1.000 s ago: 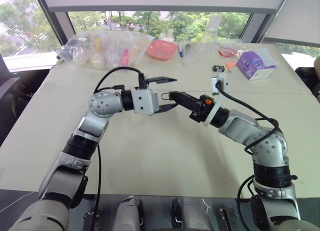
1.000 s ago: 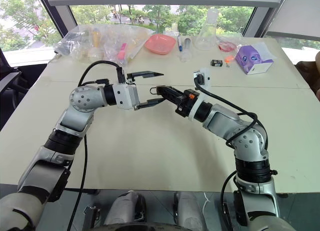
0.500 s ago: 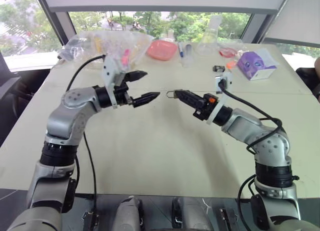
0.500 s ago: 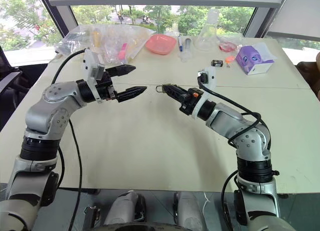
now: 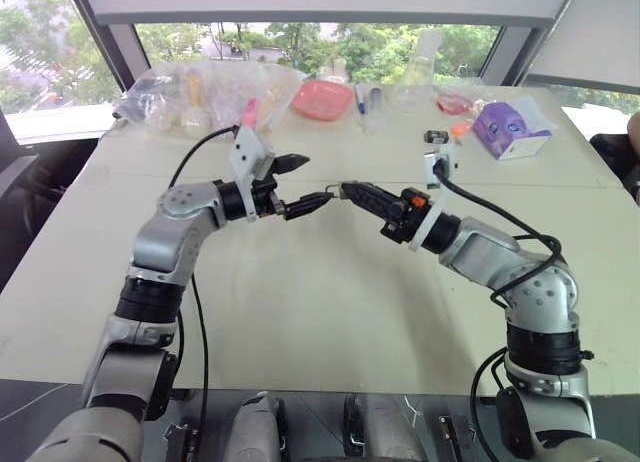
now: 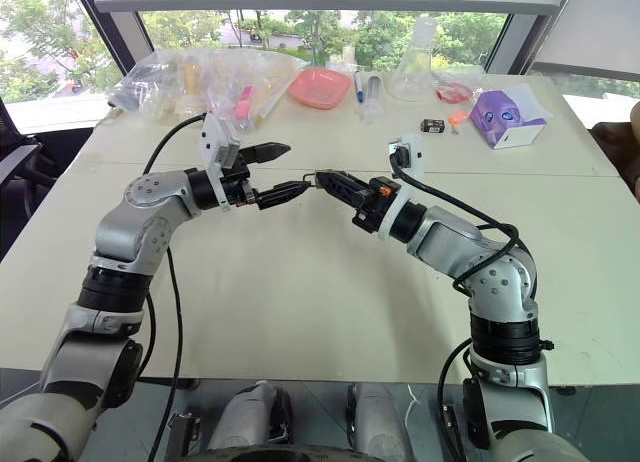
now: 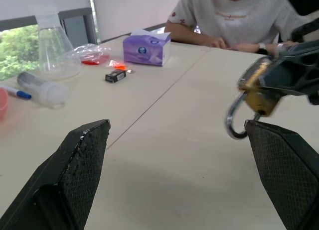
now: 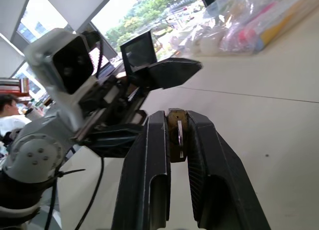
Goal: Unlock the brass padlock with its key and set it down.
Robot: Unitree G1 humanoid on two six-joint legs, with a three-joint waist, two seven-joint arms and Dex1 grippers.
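My right gripper [image 5: 352,192] is shut on the brass padlock [image 8: 177,133] and holds it level above the table's middle, silvery shackle [image 7: 232,124] hanging out past the fingertips. My left gripper [image 5: 306,183] faces it from the left, open, one finger [image 5: 293,164] higher and farther back, the other fingertip [image 5: 322,196] right beside the shackle. In the left wrist view the padlock [image 7: 256,89] hangs just above the tip of one wide-spread pad [image 7: 281,165]. The key is too small to make out.
Along the table's far edge lie clear plastic bags [image 5: 195,97], a pink bowl [image 5: 323,99], a glass flask [image 5: 415,82], a small black gadget [image 5: 435,137] and a purple tissue box [image 5: 510,128]. A person [image 7: 234,13] sits at the table's right side.
The left gripper pulled away to the left while rolling, then came back close to the padlock with its fingers turned. The right gripper and padlock stayed put.
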